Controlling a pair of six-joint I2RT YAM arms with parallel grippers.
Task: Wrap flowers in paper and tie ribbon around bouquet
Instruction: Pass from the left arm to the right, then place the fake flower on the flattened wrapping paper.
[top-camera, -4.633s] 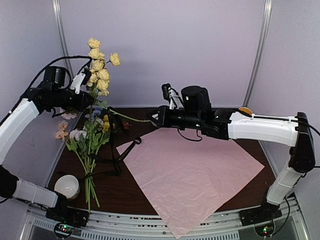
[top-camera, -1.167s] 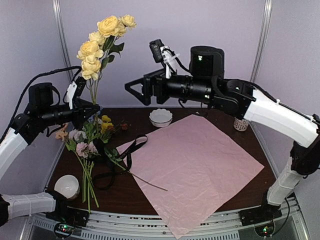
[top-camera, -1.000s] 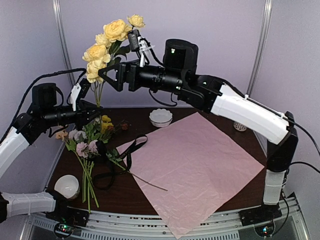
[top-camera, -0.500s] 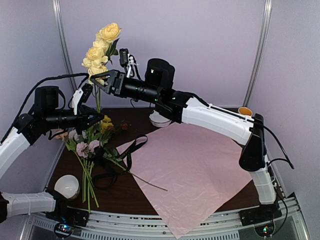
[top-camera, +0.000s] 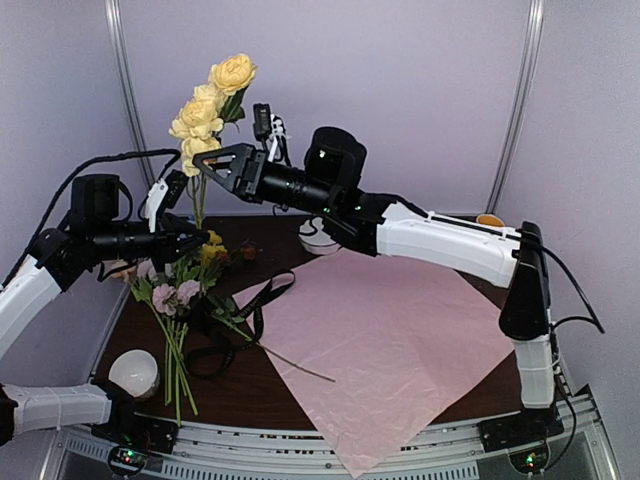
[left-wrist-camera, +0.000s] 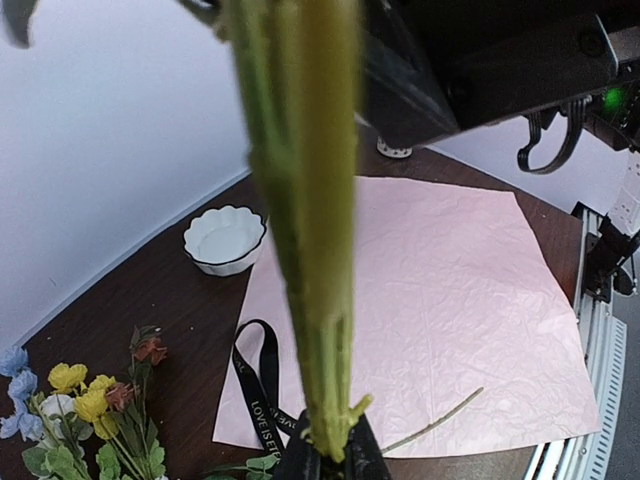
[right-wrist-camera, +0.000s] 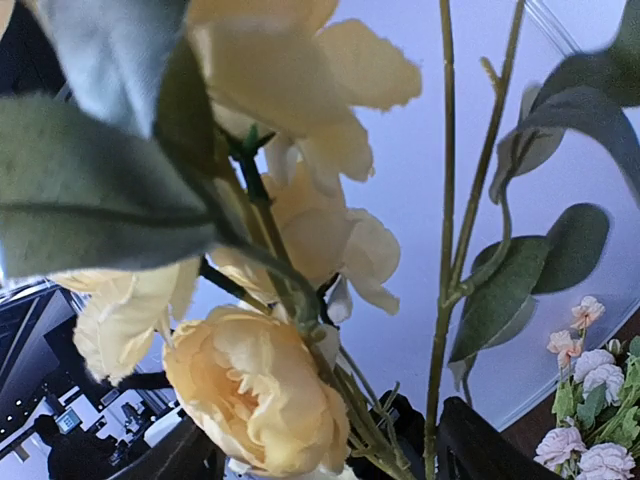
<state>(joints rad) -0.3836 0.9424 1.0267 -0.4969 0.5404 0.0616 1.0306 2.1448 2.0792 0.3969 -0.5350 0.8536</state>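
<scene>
- Change, right arm: over the last second it has swung leftward across the table (top-camera: 250, 385), from clear of the blooms to level with the stems.
- Change, yellow rose spray (top-camera: 205, 115): its top bloom now leans slightly more to the right than half a second ago.
- Unchanged: the paper (top-camera: 400, 340), ribbon (left-wrist-camera: 256, 405) and remaining flowers (top-camera: 178, 290) lie where they lay before.
- Left arm: forearm reaching in from the left, roughly level. The left gripper (top-camera: 188, 238) is clamped on the base of the spray's bundled stems, holding them upright above the table's left side.
- Right arm: stretched long and nearly horizontal from the right, crossing above the paper. The right gripper (top-camera: 207, 167) has its jaws spread, one either side of the stems just below the lower blooms. No contact is visible.
- Paper: flat, pink face up, centre-right.
- Ribbon: looped at the paper's left corner.
- Remaining flowers: lying on the table's left side.
</scene>
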